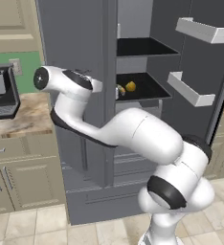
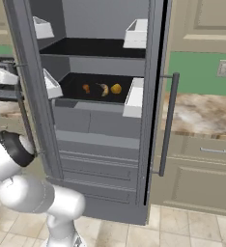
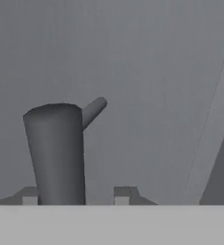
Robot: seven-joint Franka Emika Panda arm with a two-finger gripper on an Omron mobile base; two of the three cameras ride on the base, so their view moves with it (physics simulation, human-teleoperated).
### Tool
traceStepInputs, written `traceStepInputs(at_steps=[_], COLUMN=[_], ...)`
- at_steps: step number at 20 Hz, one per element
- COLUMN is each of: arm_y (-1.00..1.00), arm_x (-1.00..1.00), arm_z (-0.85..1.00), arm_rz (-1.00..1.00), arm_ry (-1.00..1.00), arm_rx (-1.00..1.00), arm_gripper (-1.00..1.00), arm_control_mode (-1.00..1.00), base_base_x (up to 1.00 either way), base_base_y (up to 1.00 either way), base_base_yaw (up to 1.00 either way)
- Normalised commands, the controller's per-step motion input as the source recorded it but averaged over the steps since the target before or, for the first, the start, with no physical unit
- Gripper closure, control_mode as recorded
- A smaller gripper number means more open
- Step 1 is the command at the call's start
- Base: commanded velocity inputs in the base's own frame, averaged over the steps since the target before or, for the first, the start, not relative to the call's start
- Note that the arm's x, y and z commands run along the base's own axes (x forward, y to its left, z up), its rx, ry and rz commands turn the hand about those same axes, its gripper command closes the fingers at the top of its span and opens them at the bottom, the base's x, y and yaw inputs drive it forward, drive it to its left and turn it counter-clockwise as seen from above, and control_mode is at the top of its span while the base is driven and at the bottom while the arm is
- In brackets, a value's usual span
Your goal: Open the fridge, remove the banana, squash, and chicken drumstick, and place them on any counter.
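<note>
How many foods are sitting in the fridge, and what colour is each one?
Yellow banana: 1
Yellow-olive round squash: 1
Brown chicken drumstick: 1
Total: 3, all on the same dark shelf of the fridge.

Both base views look forward and down at the open fridge [image 1: 85, 72], 1 from each side. The hand view faces its grey door very close up.

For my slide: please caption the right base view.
Open fridge; drumstick, banana and squash lie on its lower shelf.
</note>
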Motion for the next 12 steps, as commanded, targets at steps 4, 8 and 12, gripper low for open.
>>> traceStepInputs(at_steps=[4, 8, 12], arm_y=[0.96, 0.33, -0.08], arm_x=[-0.71, -0.54, -0.38], arm_z=[0.00, -0.04, -0.30], arm_rz=[-0.30, -0.29, -0.20], arm_ry=[0.15, 0.10, 0.02], arm_rx=[-0.14, -0.04, 0.00], arm_gripper=[1.00, 1.00, -1.00], arm_control_mode=[-1.00, -1.00, -1.00], base_base_x=[0.00, 0.00, 0.00], base_base_y=[0.00, 0.00, 0.00], base_base_yaw=[0.00, 0.00, 0.00])
